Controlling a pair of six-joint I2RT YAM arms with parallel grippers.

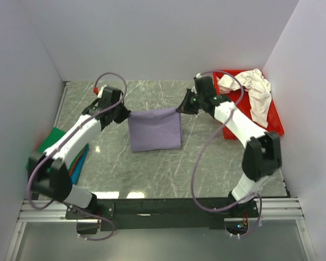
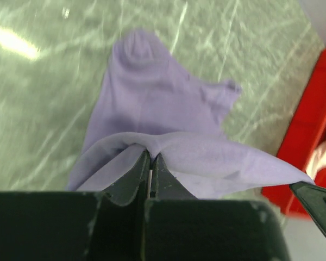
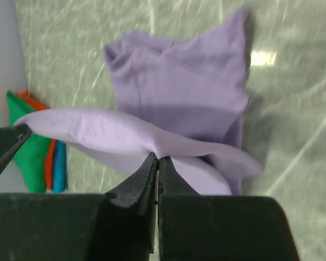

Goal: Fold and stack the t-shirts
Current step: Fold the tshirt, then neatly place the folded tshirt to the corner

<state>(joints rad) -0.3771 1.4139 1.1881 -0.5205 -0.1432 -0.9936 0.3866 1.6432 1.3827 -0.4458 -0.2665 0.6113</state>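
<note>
Clenched tight, left claw [image 1: 125, 113], right claw [image 1: 181, 109] pinch lavender t-shirt [image 1: 155, 130] edge; rest lies on worktop [image 1: 152, 174].

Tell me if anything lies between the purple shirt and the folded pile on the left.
Nothing loose does: only bare marble table separates the lavender t-shirt from the folded pile, though the left arm stretches over that gap.

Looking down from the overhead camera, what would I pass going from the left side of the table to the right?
folded shirt stack, green on top → left gripper → lavender shirt, pinched by both grippers → right gripper → red tray holding a white shirt
</note>
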